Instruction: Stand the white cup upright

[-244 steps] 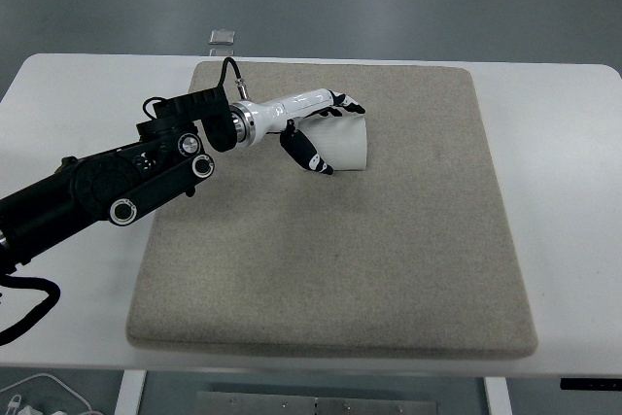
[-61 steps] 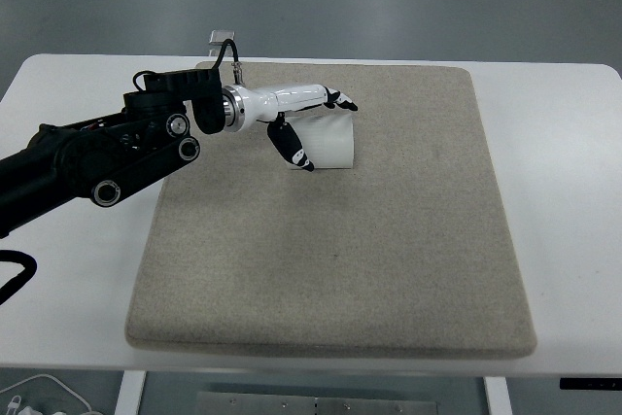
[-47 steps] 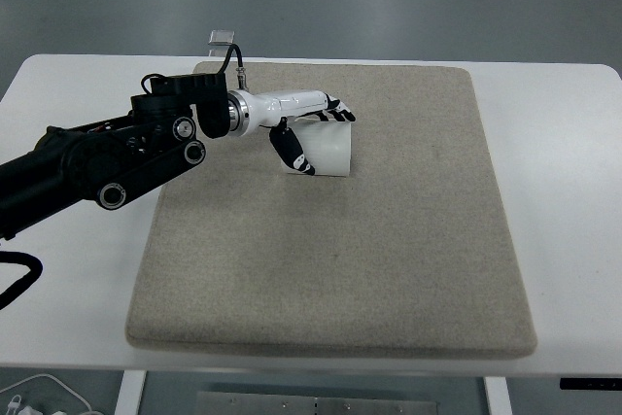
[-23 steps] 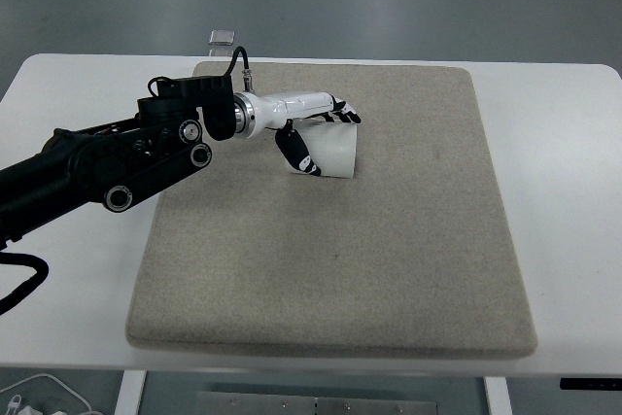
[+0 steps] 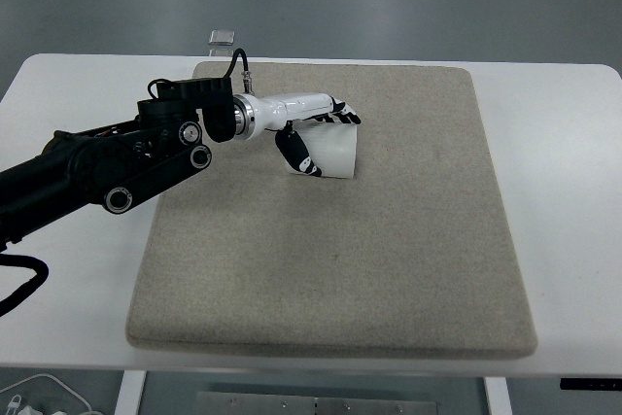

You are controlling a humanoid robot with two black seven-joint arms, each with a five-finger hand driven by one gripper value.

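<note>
A white cup lies on its side on the beige mat in its upper left part. My left hand, white with black fingertips, wraps around it: the fingers lie over its side and the thumb presses on the near left side. The black left arm reaches in from the left edge. The far side of the cup is hidden by the hand.
The mat lies on a white table. A small grey object sits at the table's far edge behind the mat. Cables show at the lower left corner.
Over five seconds the hand has left the cup lying on its side, shifting it slightly left. In the last half second nothing has visibly moved.
</note>
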